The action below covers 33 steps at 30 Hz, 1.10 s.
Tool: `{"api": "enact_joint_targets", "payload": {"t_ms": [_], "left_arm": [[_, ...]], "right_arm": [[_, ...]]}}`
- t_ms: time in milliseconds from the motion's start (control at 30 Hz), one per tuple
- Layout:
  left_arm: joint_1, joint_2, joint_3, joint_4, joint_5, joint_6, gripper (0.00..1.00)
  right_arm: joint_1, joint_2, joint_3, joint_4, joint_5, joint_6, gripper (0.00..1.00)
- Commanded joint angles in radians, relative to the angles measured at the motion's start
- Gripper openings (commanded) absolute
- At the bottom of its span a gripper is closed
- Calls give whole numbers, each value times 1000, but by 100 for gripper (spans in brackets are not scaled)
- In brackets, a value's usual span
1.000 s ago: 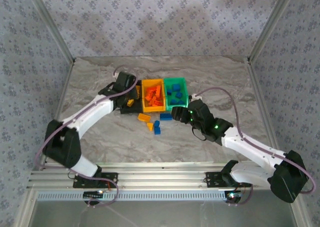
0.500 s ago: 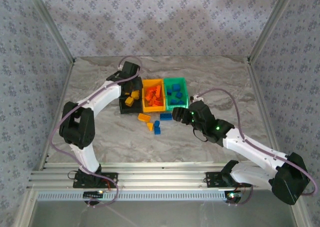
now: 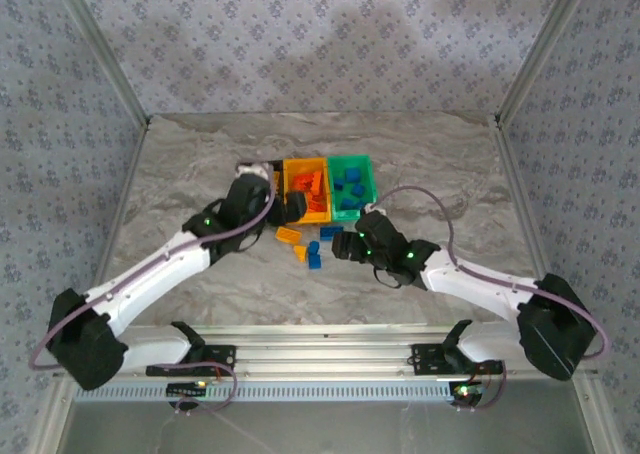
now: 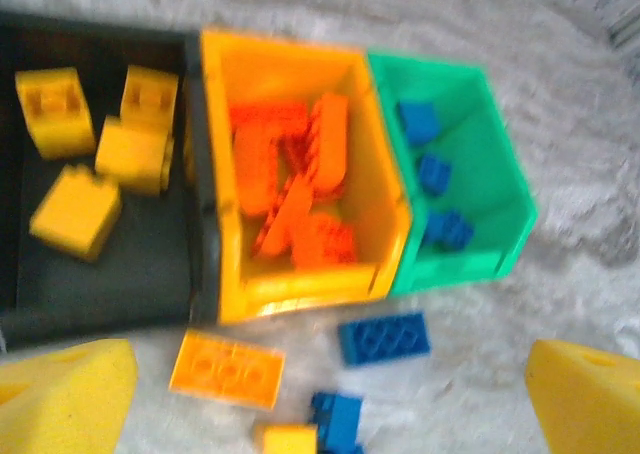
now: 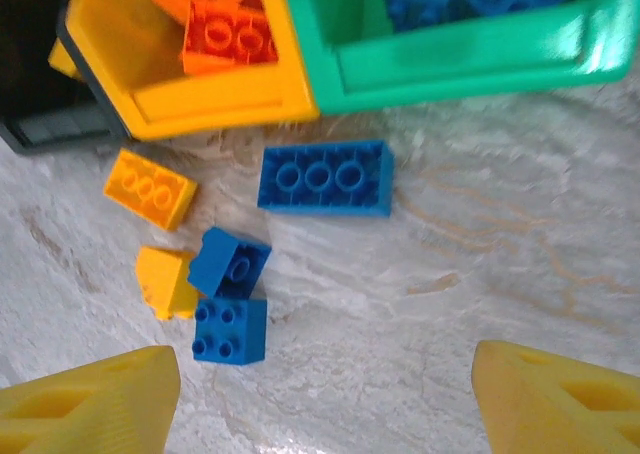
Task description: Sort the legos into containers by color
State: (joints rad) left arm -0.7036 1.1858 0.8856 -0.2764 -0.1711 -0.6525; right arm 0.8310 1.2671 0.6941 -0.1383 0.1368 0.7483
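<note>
the counter [image 3: 200, 154] carries three joined bins; take the yellow-orange bin [image 4: 300, 286] as the mark. the left arm has swung back from over the black bin [image 4: 100, 274], joined to the mark's left side. the left gripper [image 4: 325, 402] now hangs just in front of the mark, fingers wide apart and empty. the right gripper [image 5: 325, 399], also spread with nothing in it, has crept leftward toward the same spot. the green bin [image 4: 460, 264], joined to the mark's right side, holds blue bricks [image 4: 418, 121]. orange-red bricks [image 4: 300, 184] lie inside the mark and yellow bricks [image 4: 75, 214] in the black bin. five legos remain loose in front of the mark: a long blue brick [image 5: 323, 178], an orange brick [image 5: 150, 187], a small yellow brick [image 5: 165, 279] and two small blue bricks [image 5: 230, 329]. a yellow drop looks just finished; both arms now close on one small pile and could crowd each other.
</note>
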Motion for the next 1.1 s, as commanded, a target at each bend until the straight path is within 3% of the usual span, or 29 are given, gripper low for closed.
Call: {"api": "enact_joint_targets", "payload": {"t_ms": [0, 267, 467, 733, 833, 1067], "left_arm": [[-28, -83, -165, 38, 12, -90, 99], [-60, -292, -389, 18, -18, -201, 100], [-60, -401, -417, -49, -67, -216, 100], [-60, -423, -431, -66, -92, -220, 99], [-60, -425, -428, -68, -97, -219, 99], [-61, -422, -427, -66, -102, -218, 99]], "right_arm": [[40, 81, 55, 21, -24, -13, 79], [113, 297, 179, 13, -26, -30, 77], [153, 427, 278, -88, 36, -33, 74], [187, 547, 380, -191, 128, -74, 70], [190, 585, 415, -204, 147, -92, 66], [201, 632, 448, -240, 179, -103, 45]]}}
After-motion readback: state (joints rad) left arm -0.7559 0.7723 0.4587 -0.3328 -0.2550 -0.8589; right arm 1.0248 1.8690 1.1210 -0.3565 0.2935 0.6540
